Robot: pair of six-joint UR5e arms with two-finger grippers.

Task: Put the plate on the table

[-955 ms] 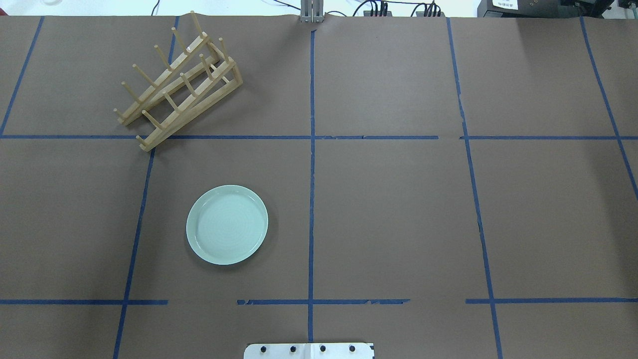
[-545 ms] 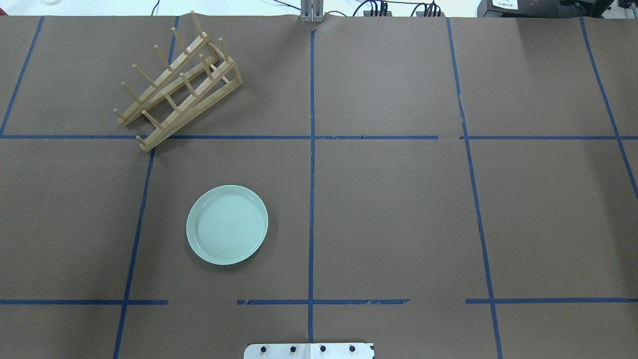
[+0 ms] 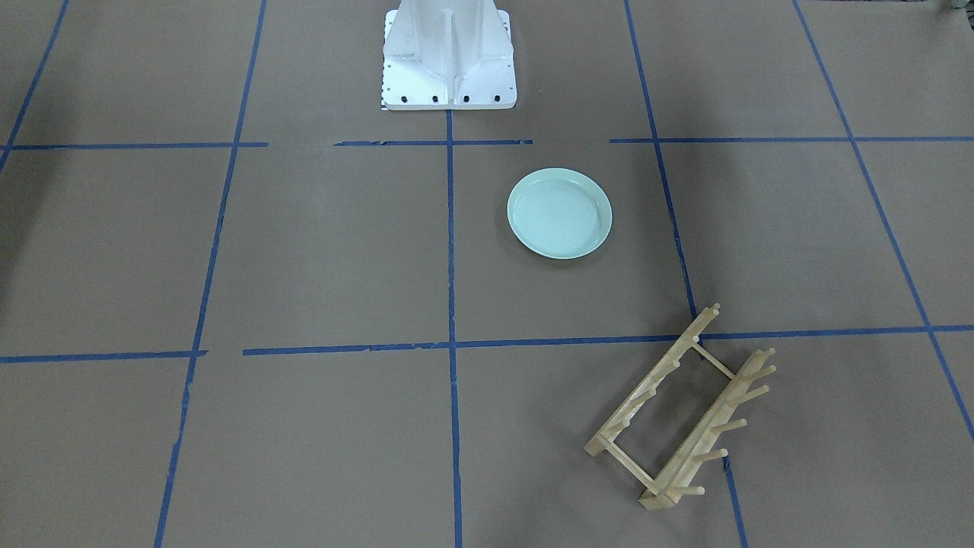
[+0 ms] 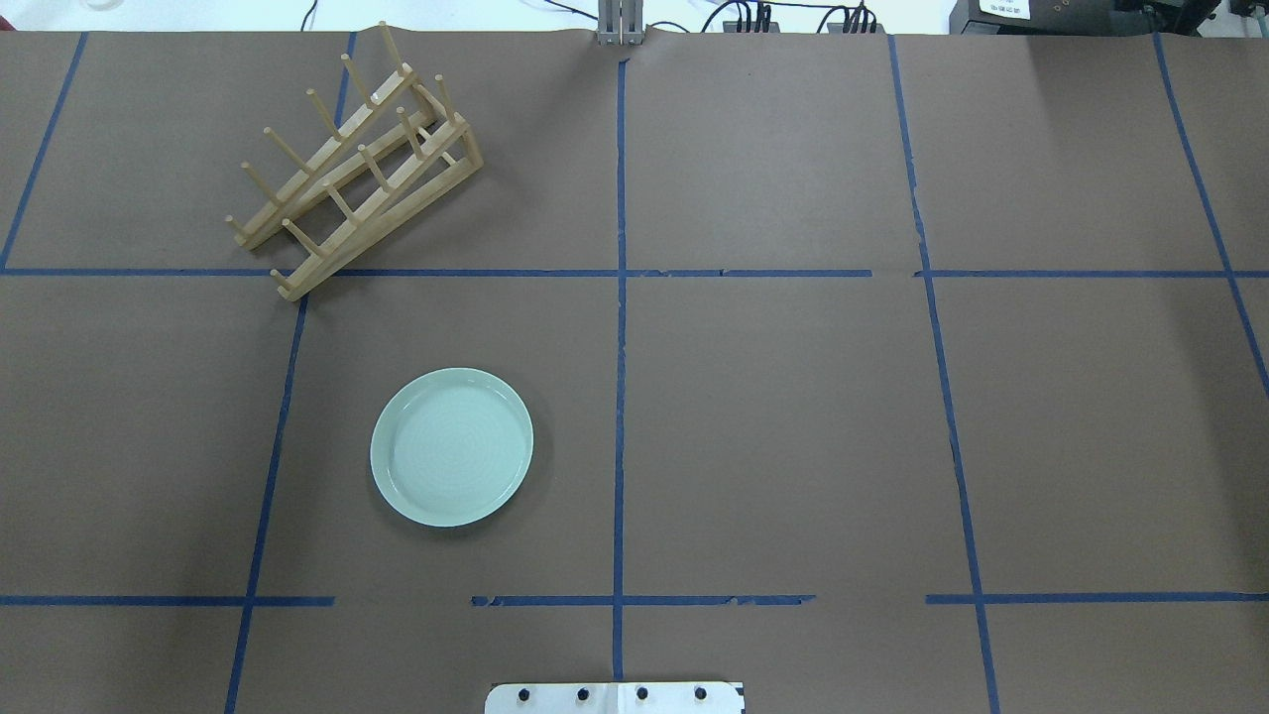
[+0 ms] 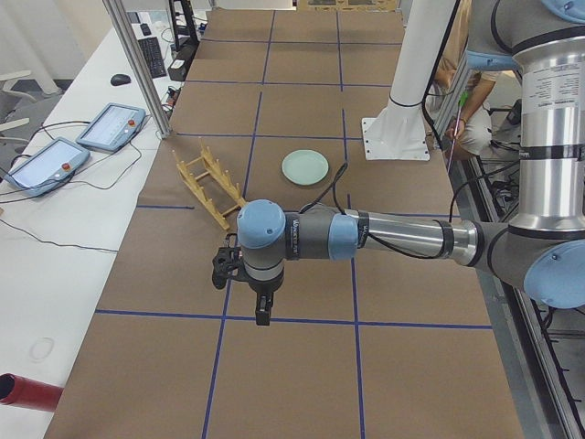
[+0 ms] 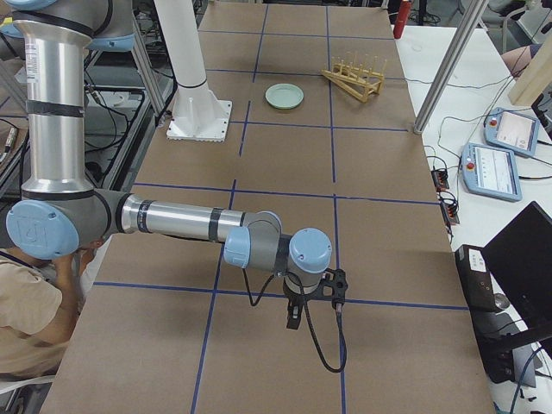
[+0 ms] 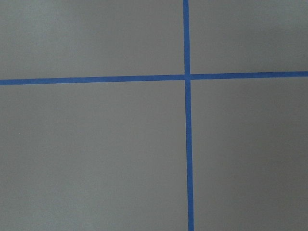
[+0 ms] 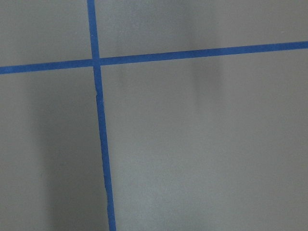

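Observation:
The pale mint-green plate (image 4: 451, 446) lies flat and face up on the brown table (image 4: 793, 416), inside a blue tape square left of the centre line. It also shows in the front view (image 3: 559, 213) and small in both side views (image 5: 304, 167) (image 6: 284, 96). Neither gripper is near it. My left gripper (image 5: 260, 309) hangs over the table's far left end, seen only from the side; I cannot tell if it is open. My right gripper (image 6: 293, 316) hangs over the far right end, likewise unreadable. Both wrist views show only bare table and tape.
An empty light wooden peg dish rack (image 4: 357, 164) stands at an angle at the back left, apart from the plate (image 3: 681, 411). The white robot base (image 3: 447, 57) sits at the table's near edge. Tablets (image 5: 110, 128) and cables lie beyond the table's edge.

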